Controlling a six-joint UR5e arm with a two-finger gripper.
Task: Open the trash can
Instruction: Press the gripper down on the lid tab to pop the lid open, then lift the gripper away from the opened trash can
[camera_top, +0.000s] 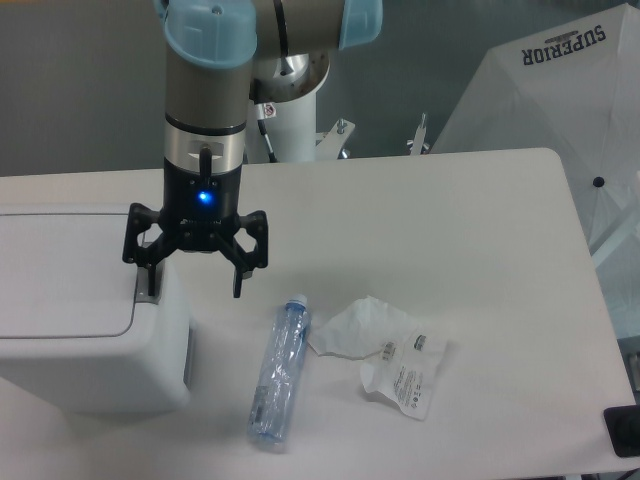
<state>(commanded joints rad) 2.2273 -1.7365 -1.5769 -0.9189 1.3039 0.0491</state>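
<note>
White boxy trash can (80, 330), lid flat

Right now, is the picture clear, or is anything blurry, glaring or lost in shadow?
In the single fixed camera view the light is soft and even, with only faint shadows beside the trash can and the bottle. The white lid looks washed out. The blue light on the gripper blooms a little. Print on the wrapper is too small to read.
</note>
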